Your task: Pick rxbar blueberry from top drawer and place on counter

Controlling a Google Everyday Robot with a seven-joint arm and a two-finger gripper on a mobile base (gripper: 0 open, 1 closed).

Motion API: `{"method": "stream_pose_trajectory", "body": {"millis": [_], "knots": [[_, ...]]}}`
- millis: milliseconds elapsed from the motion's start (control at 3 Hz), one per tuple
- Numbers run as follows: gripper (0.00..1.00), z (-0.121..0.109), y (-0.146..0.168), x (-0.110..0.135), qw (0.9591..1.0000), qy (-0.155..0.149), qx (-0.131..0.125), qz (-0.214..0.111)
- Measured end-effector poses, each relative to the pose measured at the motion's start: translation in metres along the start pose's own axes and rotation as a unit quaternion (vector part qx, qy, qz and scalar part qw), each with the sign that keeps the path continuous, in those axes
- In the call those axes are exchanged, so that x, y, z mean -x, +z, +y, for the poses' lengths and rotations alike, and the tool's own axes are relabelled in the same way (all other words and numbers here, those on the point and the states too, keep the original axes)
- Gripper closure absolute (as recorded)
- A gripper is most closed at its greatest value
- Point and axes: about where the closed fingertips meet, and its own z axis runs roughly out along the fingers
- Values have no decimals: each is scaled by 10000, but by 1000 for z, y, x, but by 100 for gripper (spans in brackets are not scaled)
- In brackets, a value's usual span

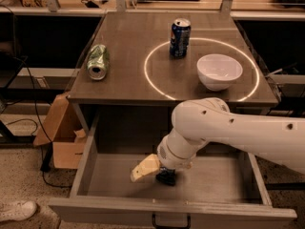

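Note:
The top drawer (109, 182) is pulled open below the counter (128, 56), with its dark handle (170, 222) on the front. My white arm reaches down into it from the right. My gripper (155, 174) is low over the drawer floor, near the middle. A small dark shape (166, 177) sits at the gripper's tip on the drawer bottom. I cannot tell whether it is the rxbar blueberry or part of the gripper. No other bar shows in the drawer.
On the counter a blue soda can (180, 37) stands upright at the back, a white bowl (219, 71) sits at the right and a green can (97, 62) lies on its side at the left. A cardboard box (64, 137) stands left of the drawer.

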Motion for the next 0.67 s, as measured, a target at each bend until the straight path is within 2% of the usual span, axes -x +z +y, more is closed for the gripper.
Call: {"method": "stream_pose_trajectory", "body": {"millis": [333, 667], "knots": [[0, -8, 7, 5, 9995, 311, -4, -23], [0, -11, 11, 8, 9993, 366, 8, -3]]}}
